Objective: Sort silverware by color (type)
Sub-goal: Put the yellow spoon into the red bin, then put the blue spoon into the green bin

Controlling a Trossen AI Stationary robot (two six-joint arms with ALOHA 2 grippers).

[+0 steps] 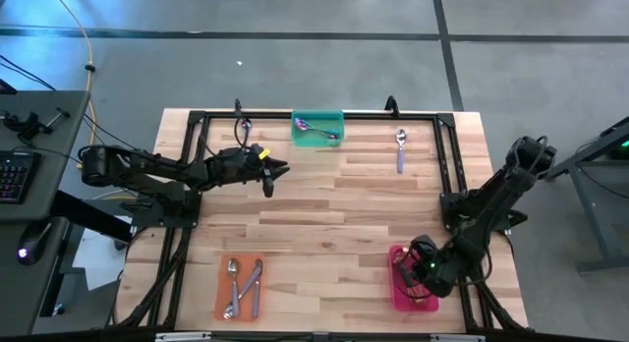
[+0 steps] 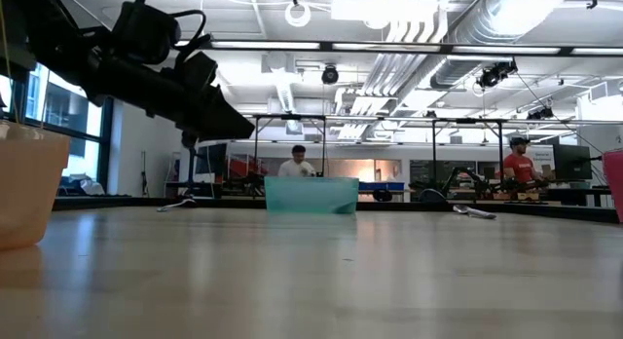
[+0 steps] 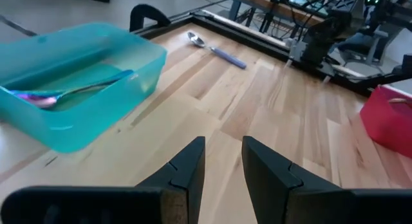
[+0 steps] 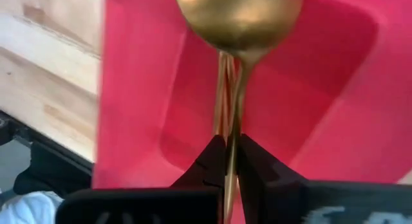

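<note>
The right pincer hangs over the pink tray at the near right corner of the tabletop; its fingers are pinched tight on the thin handle of a gold spoon, whose bowl points away from the wrist over the tray's inside; another gold handle shows just beside it in the right wrist view, though whether it lies in the tray or is also held I cannot tell. The left pincer hovers above bare wood in the far left part of the tabletop, just short of the green tray; its fingers stand a narrow gap apart with nothing between them. The green tray holds a purple-blue spoon with a greenish handle; a silver spoon with a lavender handle lies loose on the wood near the far right corner, well apart from every tray; another spoon lies by the far left frame rail; the orange tray at the near left holds several silver spoons with lavender handles. In the low view people stand at benches in the room beyond.
</note>
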